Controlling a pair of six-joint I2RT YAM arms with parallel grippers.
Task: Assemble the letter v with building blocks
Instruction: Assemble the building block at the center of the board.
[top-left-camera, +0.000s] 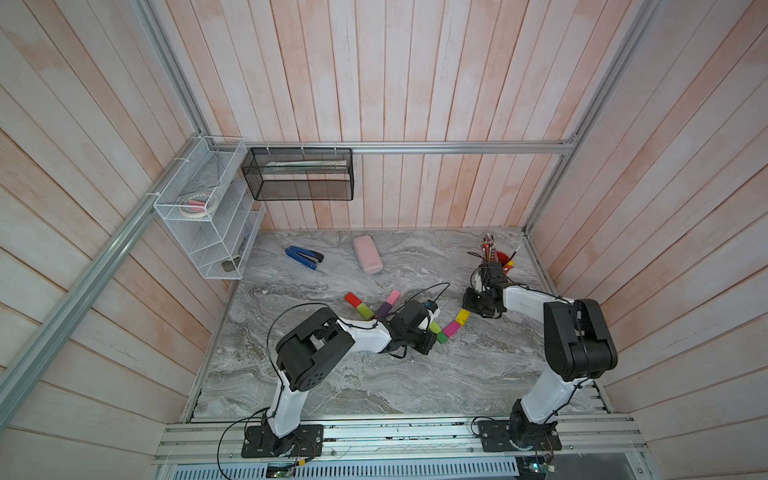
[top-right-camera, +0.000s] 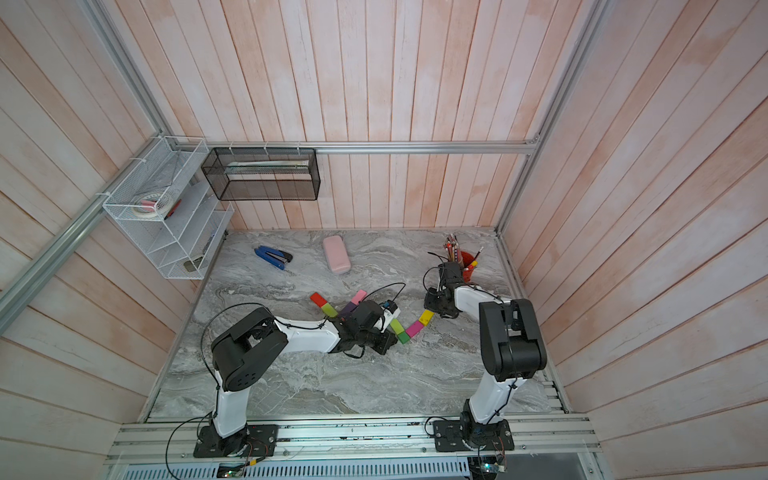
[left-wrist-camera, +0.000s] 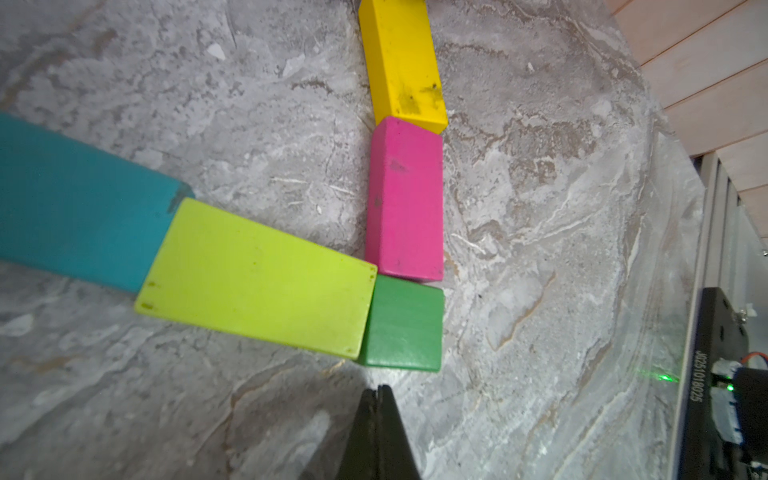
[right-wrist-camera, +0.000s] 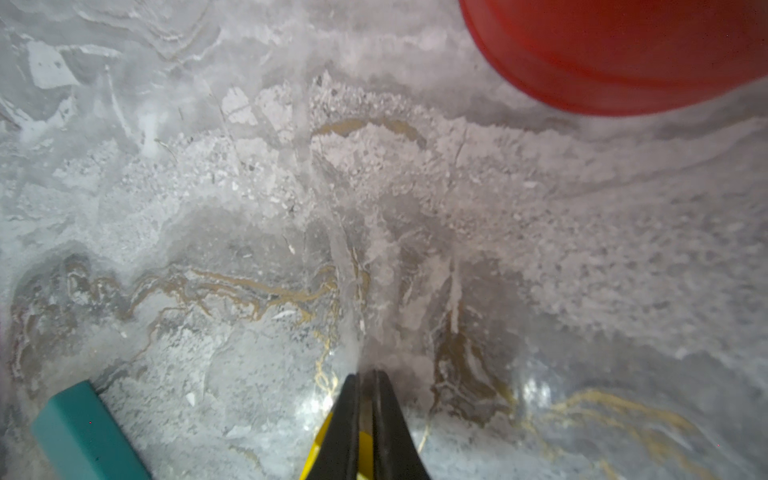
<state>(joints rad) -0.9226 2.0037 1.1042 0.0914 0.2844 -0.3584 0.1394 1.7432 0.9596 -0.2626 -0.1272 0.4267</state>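
The building blocks lie on the marble table (top-left-camera: 374, 382). In the left wrist view a teal block (left-wrist-camera: 75, 203) and a lime block (left-wrist-camera: 257, 278) run to a green cube (left-wrist-camera: 403, 324). From that cube a magenta block (left-wrist-camera: 405, 199) and a yellow block (left-wrist-camera: 401, 58) lead away. My left gripper (left-wrist-camera: 379, 388) is shut and empty, its tips just short of the green cube. My right gripper (right-wrist-camera: 365, 374) is shut over the far end of the yellow block (right-wrist-camera: 320, 449), holding nothing. Red (top-left-camera: 352, 298), lime (top-left-camera: 364, 311), pink (top-left-camera: 392, 296) and purple (top-left-camera: 384, 308) blocks lie behind the left arm.
A red pencil cup (top-left-camera: 500, 257) stands just behind the right gripper, close in the right wrist view as the red cup (right-wrist-camera: 623, 50). A blue stapler (top-left-camera: 303, 257) and a pale pink case (top-left-camera: 368, 254) lie at the back. Wire racks (top-left-camera: 208, 216) hang at the back left.
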